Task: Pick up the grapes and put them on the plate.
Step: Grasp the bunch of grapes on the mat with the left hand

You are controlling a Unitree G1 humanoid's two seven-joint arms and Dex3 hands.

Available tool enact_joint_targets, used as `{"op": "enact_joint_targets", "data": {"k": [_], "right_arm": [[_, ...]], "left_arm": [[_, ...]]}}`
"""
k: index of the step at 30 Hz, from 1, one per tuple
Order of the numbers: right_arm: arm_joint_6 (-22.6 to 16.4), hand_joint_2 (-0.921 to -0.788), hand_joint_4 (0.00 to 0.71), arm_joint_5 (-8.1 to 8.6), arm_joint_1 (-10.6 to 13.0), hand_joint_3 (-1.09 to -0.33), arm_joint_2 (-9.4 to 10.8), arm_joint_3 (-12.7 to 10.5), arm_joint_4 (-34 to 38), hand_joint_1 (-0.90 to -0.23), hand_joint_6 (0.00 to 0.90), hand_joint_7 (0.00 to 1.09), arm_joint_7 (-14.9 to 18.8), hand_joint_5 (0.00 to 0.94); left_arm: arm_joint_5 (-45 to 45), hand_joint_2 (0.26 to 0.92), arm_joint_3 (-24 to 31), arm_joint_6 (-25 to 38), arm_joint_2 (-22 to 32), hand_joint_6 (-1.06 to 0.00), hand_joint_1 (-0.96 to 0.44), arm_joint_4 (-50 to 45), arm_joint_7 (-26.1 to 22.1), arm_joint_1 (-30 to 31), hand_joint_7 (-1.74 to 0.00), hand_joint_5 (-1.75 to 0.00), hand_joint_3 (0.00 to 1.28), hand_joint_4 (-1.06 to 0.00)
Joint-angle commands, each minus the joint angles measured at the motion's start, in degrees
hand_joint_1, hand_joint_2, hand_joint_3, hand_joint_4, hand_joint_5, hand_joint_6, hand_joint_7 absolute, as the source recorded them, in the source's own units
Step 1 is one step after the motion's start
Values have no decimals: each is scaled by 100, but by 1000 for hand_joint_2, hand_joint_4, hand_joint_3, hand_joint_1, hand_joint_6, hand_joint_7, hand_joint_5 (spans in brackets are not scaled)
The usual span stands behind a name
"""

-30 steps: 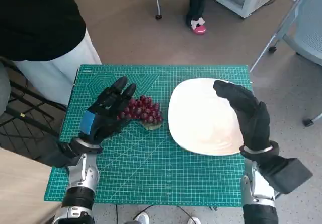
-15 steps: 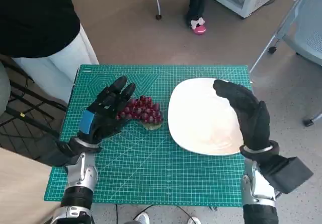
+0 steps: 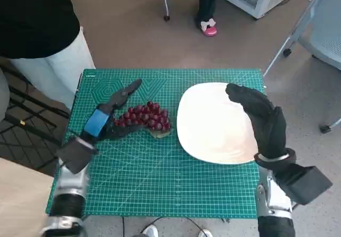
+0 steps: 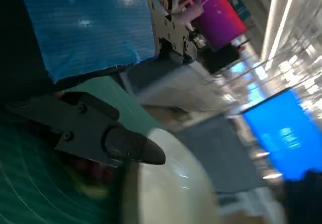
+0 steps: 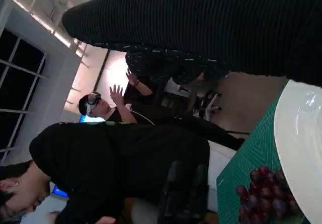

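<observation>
While person (image 3: pixel 37 29) stands beside mat (image 3: pixel 160 178), both hands spread: left hand (image 3: pixel 109 112) above grapes (image 3: pixel 146 117), right hand (image 3: pixel 261 120) above plate (image 3: pixel 208 125).

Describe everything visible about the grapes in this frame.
The grapes are a bunch of dark red, glossy round berries with a bit of greenish stem at one end. They lie flat on the green cutting mat, just beside the white plate, not on it. The left robot hand hovers above their near side, not touching them.
</observation>
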Motion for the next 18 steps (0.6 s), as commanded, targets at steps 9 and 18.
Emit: {"op": "enact_joint_targets", "data": {"k": [9,18], "right_arm": [[96,-921,359,-1,81,-887,-42,-12,32,-629,-1,465,15,1],[59,-921,360,-37,86,-886,-54,-15,32,-629,-1,468,-11,1]], "left_arm": [[1931,732,-989,2457,281,-207,-269,-1967,429,85,-17,1,0,0],[2779,723,-1732,3677,167,-236,-221,-1948,427,-300,-15,-2,0,-9]]}}
